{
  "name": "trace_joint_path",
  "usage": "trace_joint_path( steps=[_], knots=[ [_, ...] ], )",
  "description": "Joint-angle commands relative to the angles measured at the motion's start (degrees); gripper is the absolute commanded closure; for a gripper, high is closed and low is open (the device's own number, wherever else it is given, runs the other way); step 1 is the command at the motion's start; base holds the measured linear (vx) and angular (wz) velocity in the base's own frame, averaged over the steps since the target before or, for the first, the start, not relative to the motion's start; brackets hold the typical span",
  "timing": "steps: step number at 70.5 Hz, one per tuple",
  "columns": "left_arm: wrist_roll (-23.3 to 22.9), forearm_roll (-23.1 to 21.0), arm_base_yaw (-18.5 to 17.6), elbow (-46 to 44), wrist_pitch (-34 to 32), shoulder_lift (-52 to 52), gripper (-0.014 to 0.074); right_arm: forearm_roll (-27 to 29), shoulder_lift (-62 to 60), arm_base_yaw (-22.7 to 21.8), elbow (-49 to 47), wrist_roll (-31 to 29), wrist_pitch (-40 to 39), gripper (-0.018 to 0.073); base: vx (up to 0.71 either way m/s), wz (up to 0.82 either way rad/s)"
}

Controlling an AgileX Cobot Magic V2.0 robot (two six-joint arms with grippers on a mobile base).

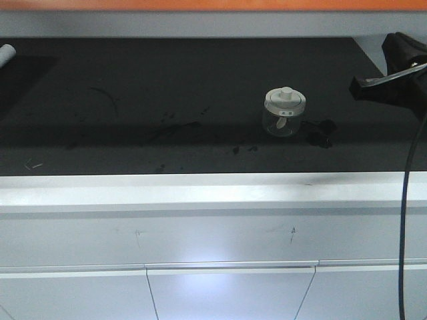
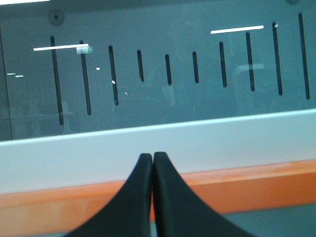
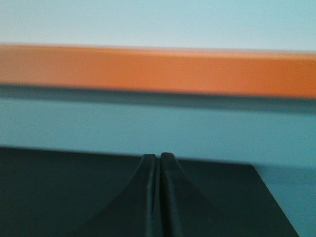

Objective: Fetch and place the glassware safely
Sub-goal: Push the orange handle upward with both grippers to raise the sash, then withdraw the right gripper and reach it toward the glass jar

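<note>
the little glass jar (image 1: 285,115) stood upright on the black counter top (image 1: 133,80), to the right of the middle and well back from the front edge. its round white lid (image 1: 285,100) sat on top, with a small knob in the middle. nothing was touching the jar. a small dark blotch (image 1: 320,131) lay on the counter just beside it (i could not tell what it was). the right arm (image 1: 399,67) hung over the far right end of the counter, apart from the jar, and a black cable (image 1: 408,213) ran down past the white cabinet front (image 1: 200,233). in the right wrist view the right gripper (image 3: 159,159) had its two black fingers (image 3: 143,197) pressed flat together with nothing between them, above the black counter and facing a wall with an orange stripe (image 3: 148,69). in the left wrist view the left gripper (image 2: 152,158) was squeezed closed on nothing too, its tips touching. behind it were a white ledge (image 2: 74,158), an orange band (image 2: 247,180) and a glass panel (image 2: 197,108) with a row of dark slots (image 2: 56,79). a small white thing (image 1: 6,53) peeked in at the left edge of the front view, too cut off to name.
</note>
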Motion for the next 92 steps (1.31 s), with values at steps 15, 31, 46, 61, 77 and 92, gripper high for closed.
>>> trace_joint_path(
  steps=[15, 31, 46, 61, 77, 92],
  knots=[
    [0.0, -0.3, -0.3, -2.2, 0.6, -2.4, 0.0603, -0.6, -3.2, 0.0, -2.1, -0.7, -1.5, 0.056, 0.0, 0.0],
    [0.0, -0.3, -0.3, -2.2, 2.2, -2.9, 0.0603, -0.6, -3.9, 0.0, -2.1, -0.7, 0.8, 0.056, 0.0, 0.0],
    [0.0, -0.3, -0.3, -2.2, 6.7, -6.0, 0.0603, -0.6, -6.6, 0.0, -2.1, -0.7, 4.7, 0.056, 0.0, 0.0],
    [0.0, -0.3, -0.3, -2.2, 19.2, -10.9, 0.0603, -0.6, -10.0, 0.0, -3.5, -0.7, 16.3, 0.056, 0.0, 0.0],
    [0.0, -0.3, -0.3, -2.1, 33.1, -16.7, 0.0603, -0.5, -14.1, 0.1, -3.6, 0.0, 24.9, 0.056, 0.0, 0.0],
    [0.4, -0.3, -0.3, 0.5, 40.7, -23.3, 0.0603, -0.4, -17.4, 0.1, -2.8, 0.0, 28.3, 0.056, 0.0, 0.0]
  ],
)
